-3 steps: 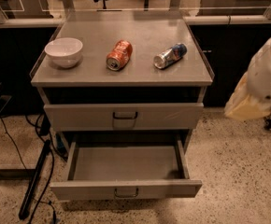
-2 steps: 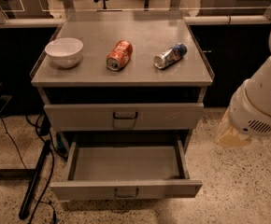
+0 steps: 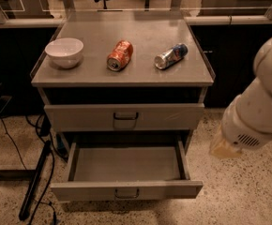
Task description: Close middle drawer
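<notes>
The middle drawer (image 3: 126, 164) is a grey, wide, shallow tray. It is pulled far out of the cabinet and is empty. Its low front panel (image 3: 126, 190) has a small central pull handle (image 3: 126, 193). Above it, the taller-fronted grey drawer (image 3: 124, 117) is shut. The lowest drawer is hidden under the open one. My white arm (image 3: 262, 102) comes in from the right. My gripper (image 3: 222, 148) hangs at its tan lower end. It is to the right of the open drawer's right side, above the floor and apart from the drawer.
On the cabinet top (image 3: 126, 76) are a white bowl (image 3: 64, 51), an orange can (image 3: 120, 55) on its side and a blue-silver can (image 3: 170, 56) on its side. A black pole and cables (image 3: 35, 182) lie on the floor at left. A dark counter stands behind.
My arm has swung down and to the left, bringing the gripper closer to the open drawer's right side. The drawer and the cans have not moved.
</notes>
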### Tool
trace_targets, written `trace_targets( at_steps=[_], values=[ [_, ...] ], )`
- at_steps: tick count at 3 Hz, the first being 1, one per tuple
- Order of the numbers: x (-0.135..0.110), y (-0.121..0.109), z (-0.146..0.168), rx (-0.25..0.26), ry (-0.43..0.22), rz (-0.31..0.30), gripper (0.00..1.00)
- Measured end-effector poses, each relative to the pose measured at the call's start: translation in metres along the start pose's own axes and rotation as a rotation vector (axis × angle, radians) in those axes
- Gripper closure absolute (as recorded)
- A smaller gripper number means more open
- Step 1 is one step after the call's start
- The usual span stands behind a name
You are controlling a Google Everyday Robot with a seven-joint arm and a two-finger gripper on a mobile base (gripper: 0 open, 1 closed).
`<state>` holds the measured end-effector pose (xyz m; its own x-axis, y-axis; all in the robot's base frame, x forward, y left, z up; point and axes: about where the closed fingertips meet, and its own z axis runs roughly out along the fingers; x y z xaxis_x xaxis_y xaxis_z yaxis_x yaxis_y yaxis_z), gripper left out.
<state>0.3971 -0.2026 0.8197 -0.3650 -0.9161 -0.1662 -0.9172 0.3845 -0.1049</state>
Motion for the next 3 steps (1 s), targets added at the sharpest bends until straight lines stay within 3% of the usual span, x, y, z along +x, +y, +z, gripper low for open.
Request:
trace_targets(
  at_steps=[2,3],
  values=[
    [0.004,-0.006,0.108,-0.020,0.007,0.107,1.00],
    [0.004,-0.006,0.108,-0.021,0.007,0.107,1.00]
  ],
)
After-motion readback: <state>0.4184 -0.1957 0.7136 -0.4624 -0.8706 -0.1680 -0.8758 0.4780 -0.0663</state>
